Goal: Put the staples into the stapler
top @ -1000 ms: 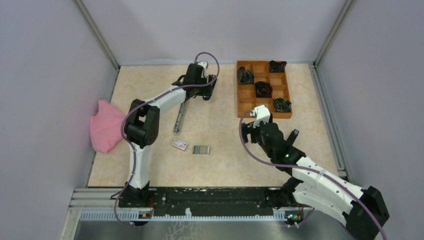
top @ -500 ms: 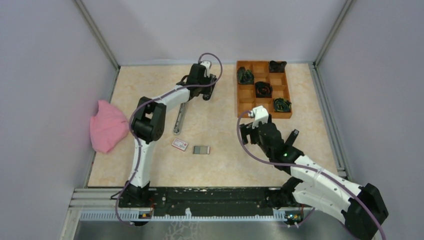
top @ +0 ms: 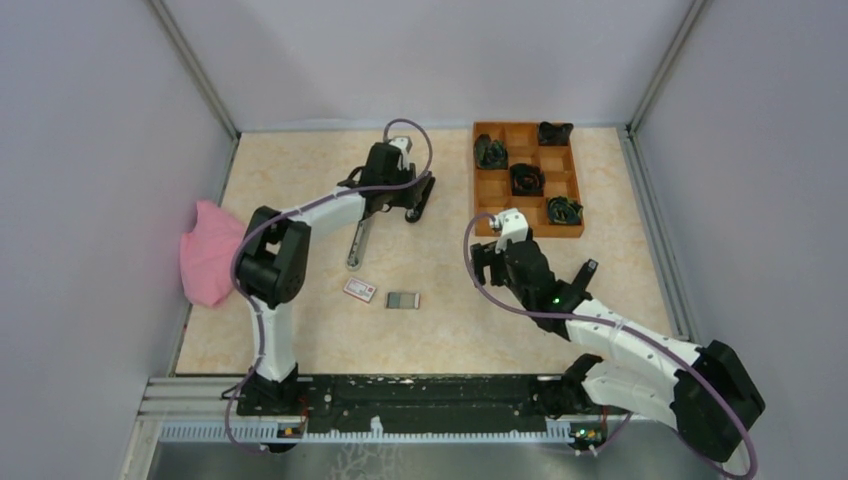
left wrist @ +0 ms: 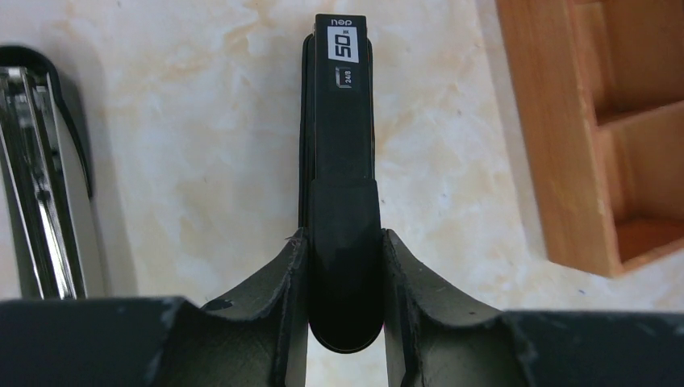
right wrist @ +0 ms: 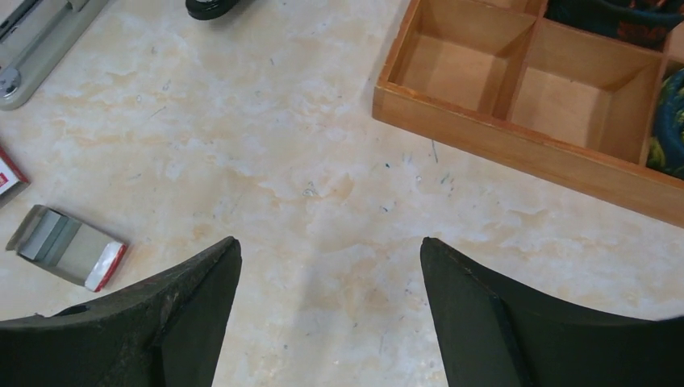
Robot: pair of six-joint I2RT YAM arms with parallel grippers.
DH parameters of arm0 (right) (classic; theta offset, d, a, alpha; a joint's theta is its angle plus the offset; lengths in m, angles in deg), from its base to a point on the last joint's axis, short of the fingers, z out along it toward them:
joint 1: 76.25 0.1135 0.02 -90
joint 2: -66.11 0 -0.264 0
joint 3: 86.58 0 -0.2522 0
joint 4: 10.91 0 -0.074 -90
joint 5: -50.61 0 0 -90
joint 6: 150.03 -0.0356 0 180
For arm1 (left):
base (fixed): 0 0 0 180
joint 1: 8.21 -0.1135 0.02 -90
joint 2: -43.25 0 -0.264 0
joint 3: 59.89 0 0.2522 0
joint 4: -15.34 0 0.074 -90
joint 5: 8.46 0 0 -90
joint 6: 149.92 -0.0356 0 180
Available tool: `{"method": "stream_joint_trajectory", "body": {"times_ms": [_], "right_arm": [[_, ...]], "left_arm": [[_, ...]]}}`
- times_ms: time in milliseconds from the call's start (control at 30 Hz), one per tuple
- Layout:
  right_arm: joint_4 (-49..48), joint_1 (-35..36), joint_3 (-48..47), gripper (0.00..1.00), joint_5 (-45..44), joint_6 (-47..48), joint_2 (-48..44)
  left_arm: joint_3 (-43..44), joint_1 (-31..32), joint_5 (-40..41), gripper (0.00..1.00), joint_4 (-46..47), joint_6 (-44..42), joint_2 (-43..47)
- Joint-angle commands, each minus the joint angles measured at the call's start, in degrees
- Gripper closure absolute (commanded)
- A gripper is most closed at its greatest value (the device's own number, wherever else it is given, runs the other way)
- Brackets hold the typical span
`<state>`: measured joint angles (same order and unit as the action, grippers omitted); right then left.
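Observation:
The stapler is folded shut. A separate silvery tool lies on the table and shows in the left wrist view (left wrist: 44, 185). My left gripper (top: 413, 203) is shut on the black stapler, with a finger on each side of it (left wrist: 343, 240). The staples (top: 402, 299) are a small grey block, with the white-and-red box (top: 360, 289) beside them, near the table's middle. My right gripper (top: 488, 262) is open and empty (right wrist: 331, 246) above bare table, right of the staples (right wrist: 68, 246).
A wooden compartment tray (top: 500, 215) with dark coiled items stands at the back right; it is close to the stapler's right (left wrist: 565, 137) and ahead of my right gripper (right wrist: 516, 141). A pink cloth (top: 210, 250) lies by the left wall.
My left gripper has drawn the black stapler slightly nearer. My right arm has crept a little left, still open.

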<state>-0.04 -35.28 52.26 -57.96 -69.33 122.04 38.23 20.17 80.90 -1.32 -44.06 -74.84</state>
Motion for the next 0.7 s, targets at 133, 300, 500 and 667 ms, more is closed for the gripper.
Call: {"method": "stream_joint_trajectory", "body": {"times_ms": [133,300,500,667], "right_arm": [[-11.5,-0.3,-4.1,0.19,4.3,-10.7,6.1],[-15.6,-0.3,-5.5,0.2,5.8,-15.6,9.3],[-20.5,-0.3,-7.9,0.24,10.1,-19.2,13.6],[-24.6,-0.3,-9.3,0.27,13.5,-21.4,17.7]], "left_arm": [[-13.2,0.4,-5.0,1.0,11.6,13.4,16.0],[-20.7,0.4,-6.6,1.0,14.8,21.2,23.2],[-30.2,0.9,-6.2,1.0,22.0,29.1,30.3],[-34.6,1.9,-6.0,1.0,25.4,32.9,33.4]]}}
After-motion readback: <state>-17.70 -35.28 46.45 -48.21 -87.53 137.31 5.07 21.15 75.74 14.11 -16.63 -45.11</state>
